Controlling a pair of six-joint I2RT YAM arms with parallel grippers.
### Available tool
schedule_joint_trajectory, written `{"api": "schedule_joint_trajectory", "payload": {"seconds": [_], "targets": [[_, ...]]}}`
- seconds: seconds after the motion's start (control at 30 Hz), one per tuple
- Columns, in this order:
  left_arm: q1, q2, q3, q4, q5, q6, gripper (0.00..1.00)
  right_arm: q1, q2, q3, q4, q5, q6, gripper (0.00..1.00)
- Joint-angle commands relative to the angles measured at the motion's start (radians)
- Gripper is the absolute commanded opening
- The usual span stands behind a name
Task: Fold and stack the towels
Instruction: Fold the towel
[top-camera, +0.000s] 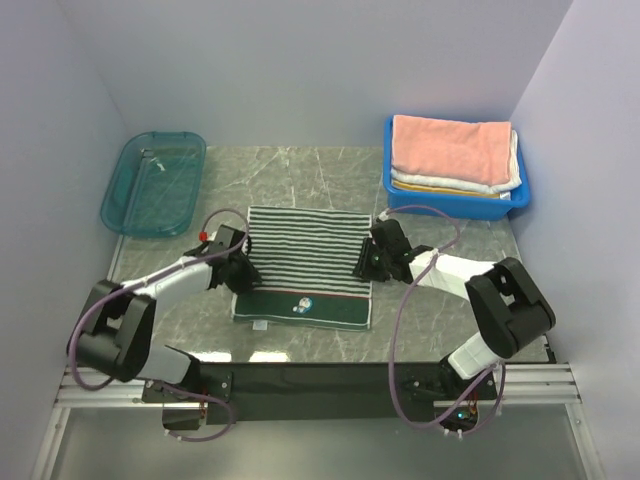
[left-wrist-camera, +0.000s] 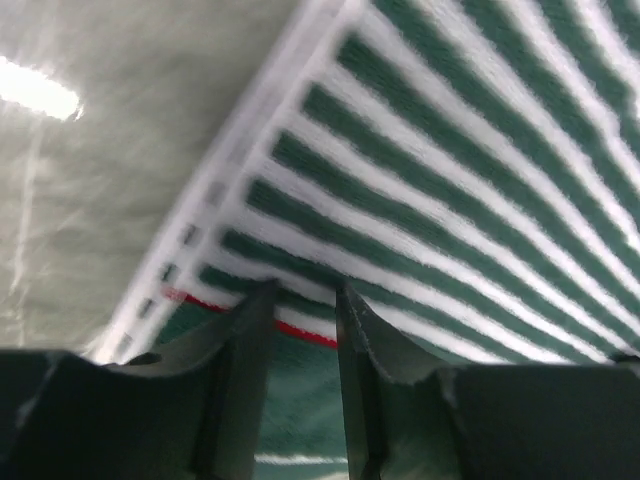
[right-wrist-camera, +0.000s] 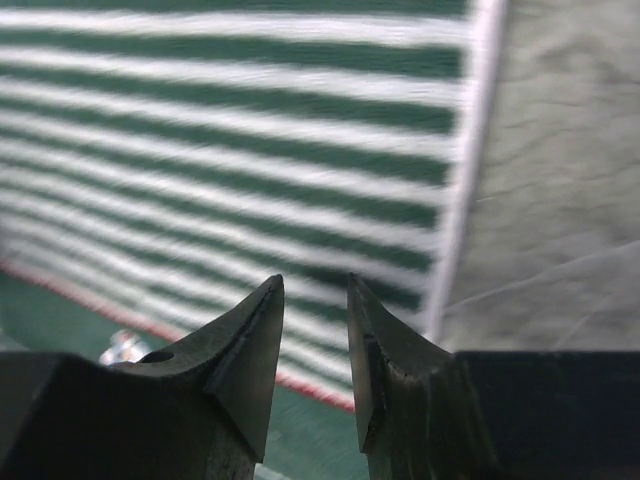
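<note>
- Top view: dark-and-white striped towel lies spread flat mid-table, solid dark band along its near edge, not yet folded
- Left gripper sits at the towel's left edge and right gripper at its right edge, both low over the cloth; jaw state too small to read here
- Blue basket at back right holds a folded salmon pink towel on top of paler folded cloths; teal tray at back left
- Left wrist view: left gripper jaws a narrow gap apart, tips down by the red line near the towel's white hem, no cloth seen between them
- Right wrist view: right gripper jaws also a narrow gap apart, over the stripes just inside the white hem, nothing pinched
- Handling guess: terry cloth, light, limp, not fragile or slippery, will sag and drag on the table; best to pinch both side hems at matching points, one layer only, and lift together so the fold stays square
</note>
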Motion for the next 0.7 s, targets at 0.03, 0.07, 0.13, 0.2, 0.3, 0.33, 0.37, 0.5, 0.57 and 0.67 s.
{"api": "schedule_joint_trajectory", "payload": {"seconds": [0.03, 0.07, 0.13, 0.2, 0.3, 0.33, 0.37, 0.5, 0.57, 0.67], "targets": [[0.0, -0.085, -0.135, 0.035, -0.013, -0.06, 0.38, -0.045, 0.043, -0.033, 0.094, -0.025, 0.009, 0.39], [0.0, -0.135, -0.184, 0.024, -0.019, -0.083, 0.39, -0.05, 0.062, -0.037, 0.096, -0.022, 0.009, 0.39], [0.0, -0.198, -0.234, -0.016, -0.033, -0.117, 0.4, -0.058, 0.077, -0.037, 0.094, -0.023, 0.011, 0.39], [-0.001, -0.315, -0.303, -0.051, -0.027, -0.138, 0.39, -0.059, 0.086, -0.037, 0.097, -0.014, 0.004, 0.39], [-0.029, -0.493, -0.375, -0.082, 0.004, -0.195, 0.39, -0.056, 0.076, -0.027, 0.091, -0.006, -0.014, 0.39], [-0.055, -0.531, -0.387, -0.09, 0.004, -0.228, 0.39, -0.058, 0.068, -0.026, 0.091, -0.011, -0.022, 0.39], [-0.064, -0.591, -0.392, -0.096, -0.002, -0.235, 0.43, -0.058, 0.045, -0.017, 0.088, -0.015, -0.037, 0.4], [-0.066, -0.617, -0.288, -0.159, -0.051, -0.204, 0.53, -0.056, -0.03, 0.022, 0.089, -0.035, -0.071, 0.41], [-0.067, -0.575, -0.193, -0.153, -0.084, -0.165, 0.57, -0.058, -0.055, 0.074, 0.092, -0.038, -0.103, 0.43], [-0.049, -0.449, -0.07, -0.07, -0.108, -0.089, 0.57, -0.059, -0.024, 0.172, 0.088, -0.02, -0.138, 0.44]]}}
